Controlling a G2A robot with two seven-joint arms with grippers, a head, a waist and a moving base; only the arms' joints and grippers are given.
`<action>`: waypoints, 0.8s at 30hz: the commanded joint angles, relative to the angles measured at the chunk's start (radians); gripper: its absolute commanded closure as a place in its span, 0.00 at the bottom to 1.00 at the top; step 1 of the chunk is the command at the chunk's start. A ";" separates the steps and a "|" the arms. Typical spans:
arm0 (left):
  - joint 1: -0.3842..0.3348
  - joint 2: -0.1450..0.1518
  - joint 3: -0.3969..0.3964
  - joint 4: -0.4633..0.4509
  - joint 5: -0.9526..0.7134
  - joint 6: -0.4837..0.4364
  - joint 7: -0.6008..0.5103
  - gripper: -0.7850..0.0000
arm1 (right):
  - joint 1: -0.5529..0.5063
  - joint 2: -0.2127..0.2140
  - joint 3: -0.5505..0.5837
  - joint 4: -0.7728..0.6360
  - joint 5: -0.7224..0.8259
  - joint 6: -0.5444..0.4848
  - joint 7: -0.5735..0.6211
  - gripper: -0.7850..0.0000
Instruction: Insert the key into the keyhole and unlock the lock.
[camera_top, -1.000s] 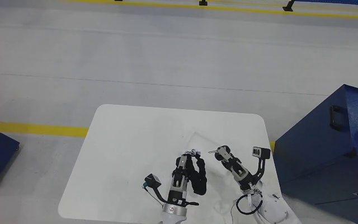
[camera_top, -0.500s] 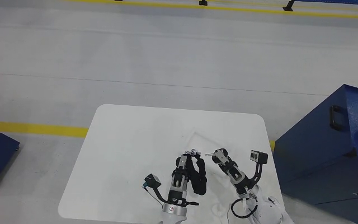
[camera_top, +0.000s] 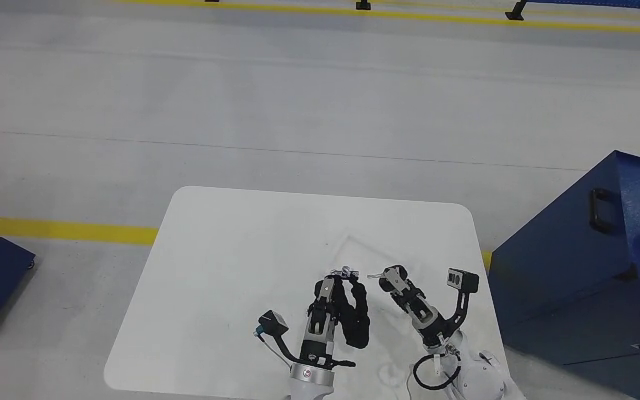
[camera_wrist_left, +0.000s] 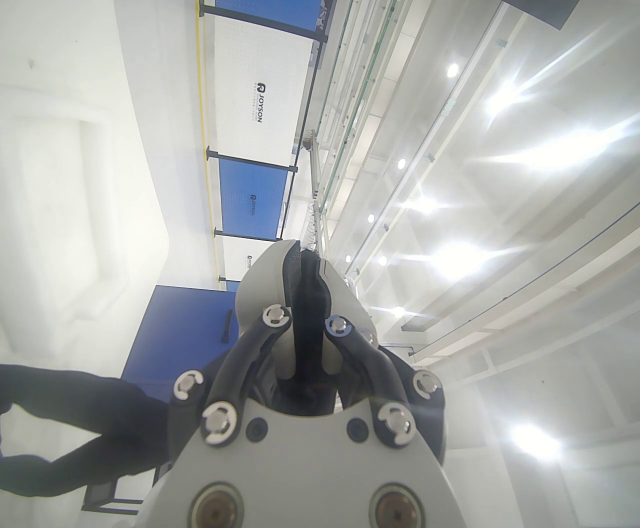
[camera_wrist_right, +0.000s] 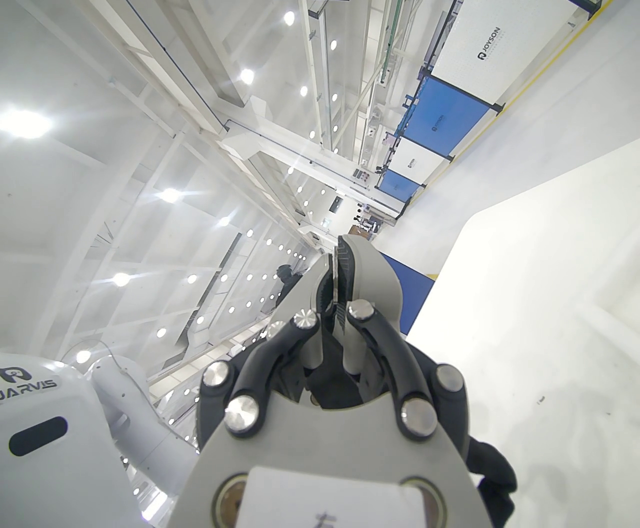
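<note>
Both arms are raised over the near part of the white table (camera_top: 230, 260), wrists tilted upward. My left gripper (camera_top: 344, 278) (camera_wrist_left: 300, 248) is shut; in the top view a small silvery lock (camera_top: 346, 270) sits at its tip, while its own wrist view hides the lock behind the fingers. Just to its right, my right gripper (camera_top: 386, 275) (camera_wrist_right: 336, 250) is shut on the thin metal key (camera_wrist_right: 332, 280). The key (camera_top: 374, 273) sticks out toward the lock, with a small gap between them.
A blue cabinet (camera_top: 590, 260) stands off the table's right side. A faint square outline (camera_top: 350, 245) marks the table surface beyond the grippers. Something black shows beside the left gripper. Yellow floor lines run left of the table and at the back.
Over the last second my right gripper has shifted slightly left with the key, closing a little of the gap to the lock. The left arm has stayed still.
</note>
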 joint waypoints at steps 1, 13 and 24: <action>0.000 0.000 0.000 0.000 0.000 0.000 0.000 1.00 | -0.003 -0.002 0.000 -0.010 -0.011 0.014 -0.019 1.00; 0.000 0.000 0.000 0.000 0.000 0.000 0.000 1.00 | -0.058 -0.023 -0.011 -0.049 -0.130 0.042 -0.183 1.00; 0.000 0.000 0.000 0.000 0.000 0.000 0.000 1.00 | -0.068 -0.044 -0.046 -0.067 -0.185 0.066 -0.277 1.00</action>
